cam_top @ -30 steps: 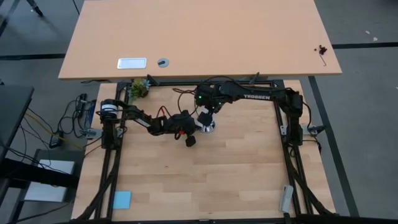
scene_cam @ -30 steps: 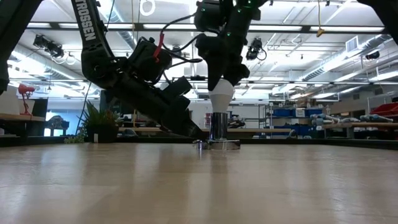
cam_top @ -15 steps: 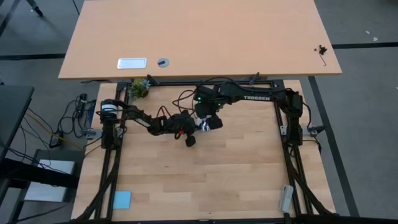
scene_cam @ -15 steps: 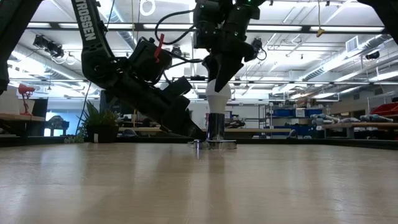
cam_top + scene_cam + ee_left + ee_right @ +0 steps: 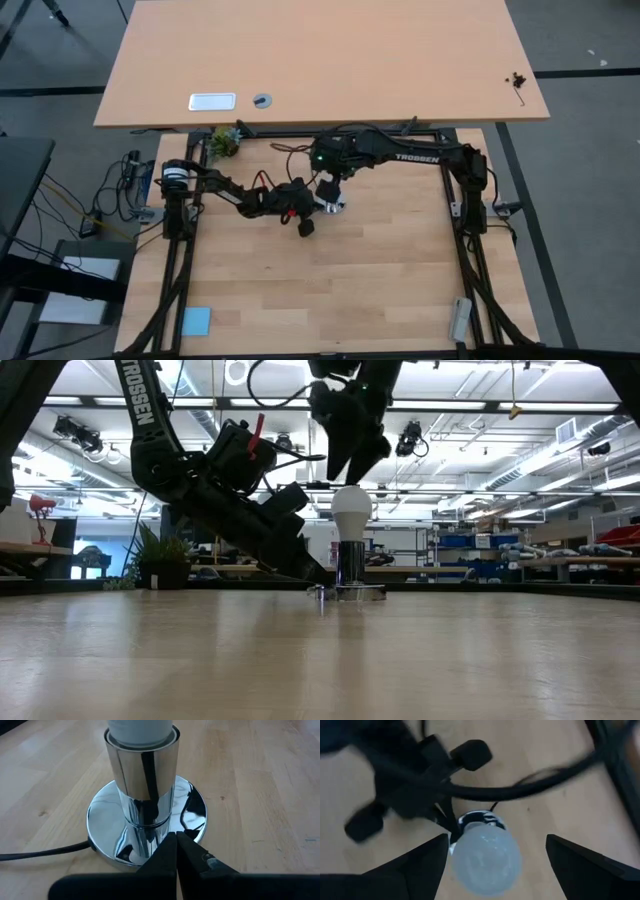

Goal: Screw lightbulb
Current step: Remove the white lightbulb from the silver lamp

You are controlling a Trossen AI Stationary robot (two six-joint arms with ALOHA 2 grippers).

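From above, the left gripper [image 5: 313,209] lies low at 9 o'clock of the lightbulb [image 5: 329,201], and the right gripper [image 5: 327,183] is right over it. From table height, the lightbulb [image 5: 351,512] stands straight up in the shiny socket [image 5: 350,568], and the right gripper [image 5: 349,464] hangs just above with its fingers apart, holding nothing. The left wrist camera shows the left gripper [image 5: 177,851] pressed together, tips against the socket [image 5: 144,810] base. The right wrist camera looks down on the lightbulb [image 5: 487,857] between wide fingers [image 5: 412,865], so I think the right arm is nearer for more turning.
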